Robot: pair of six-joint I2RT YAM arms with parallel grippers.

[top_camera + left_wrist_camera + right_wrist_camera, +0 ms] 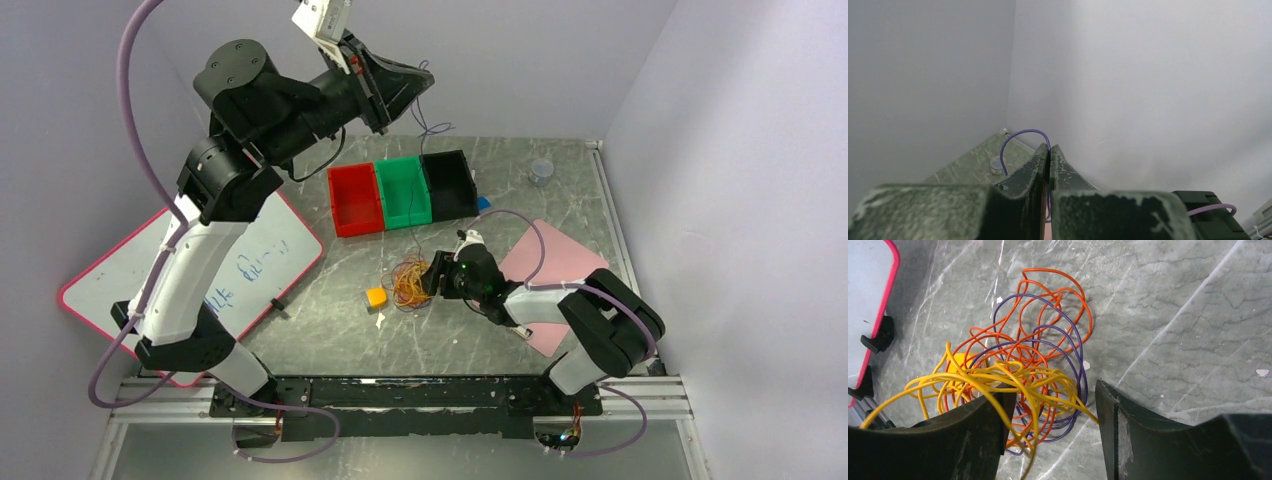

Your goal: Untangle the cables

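The cables (408, 283) lie as a tangle of orange, yellow and purple loops (1023, 365) on the grey table. My right gripper (432, 275) is low at the tangle's right side, open (1055, 392). Yellow strands drape over its left finger (983, 420) and some loops lie between the jaws, but nothing is clamped. My left gripper (428, 78) is raised high near the back wall, shut (1049, 150) on a single thin purple cable (1018, 134). That cable arcs out of the fingertips and hangs down towards the back of the table (432, 125).
Red (355, 200), green (403, 192) and black (448, 184) bins stand in a row at the back. A whiteboard (250, 265) lies at the left and a pink mat (560, 262) at the right. A yellow block (375, 297) sits beside the tangle, and a small cup (541, 170) at the back right.
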